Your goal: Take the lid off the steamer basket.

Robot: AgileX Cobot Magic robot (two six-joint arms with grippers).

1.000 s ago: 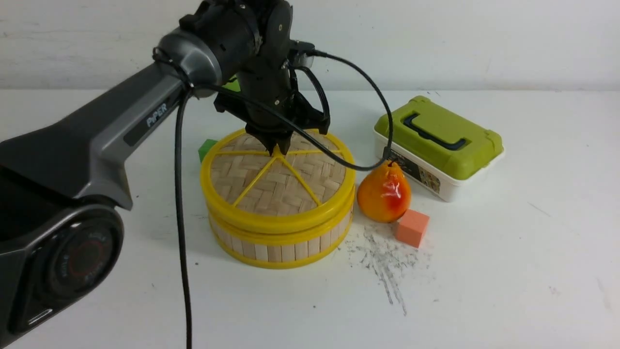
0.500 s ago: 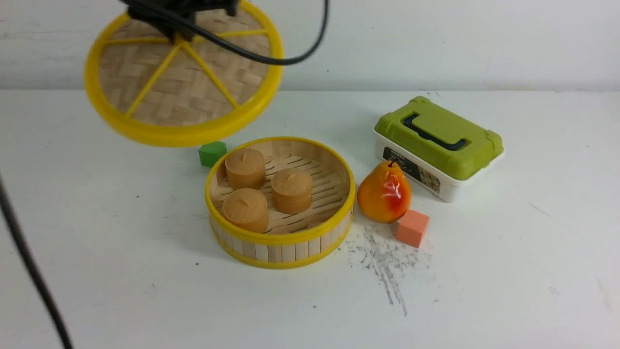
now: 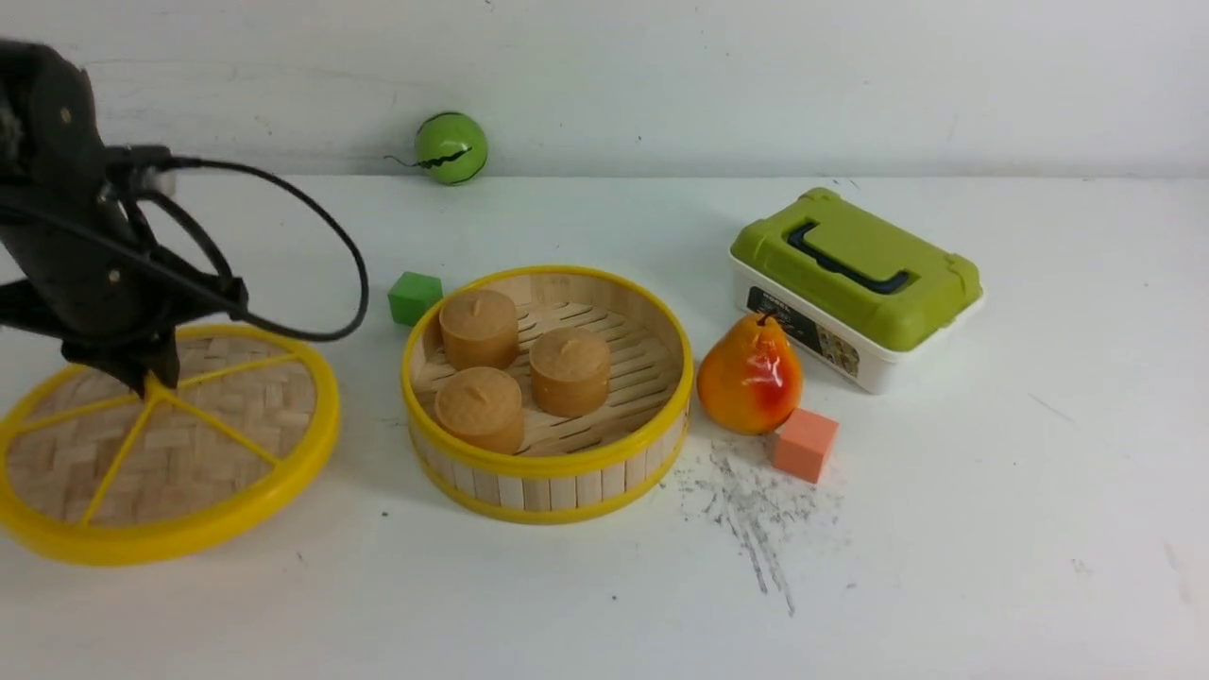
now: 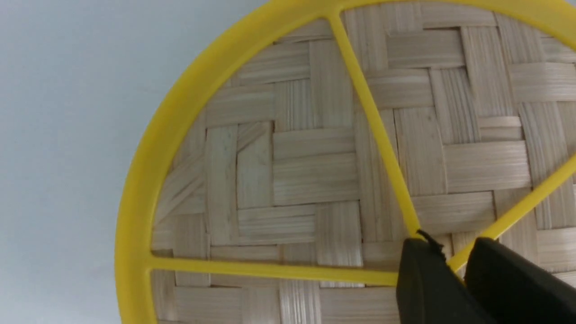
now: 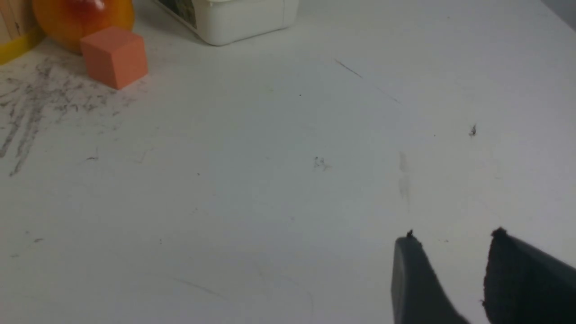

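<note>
The lid (image 3: 189,453), woven bamboo with a yellow rim and spokes, is low over the table at the far left, well apart from the steamer basket (image 3: 553,486). I cannot tell if it rests on the surface. My left gripper (image 3: 151,382) is shut on the lid's centre knob. The left wrist view shows its fingers (image 4: 450,252) closed where the spokes of the lid (image 4: 315,171) meet. The basket stands uncovered in the middle with three brown cakes (image 3: 480,326) inside. My right gripper (image 5: 454,236) is open and empty over bare table, out of the front view.
A green ball (image 3: 451,148) lies at the back wall. A green cube (image 3: 414,297) sits behind the basket on its left. A pear (image 3: 749,375), an orange cube (image 3: 805,444) and a white box with a green lid (image 3: 855,283) are to the basket's right.
My left gripper lifted the lid off the basket, carried it up and to the left, then lowered it to the table's left side. The cakes and green ball came into view.
</note>
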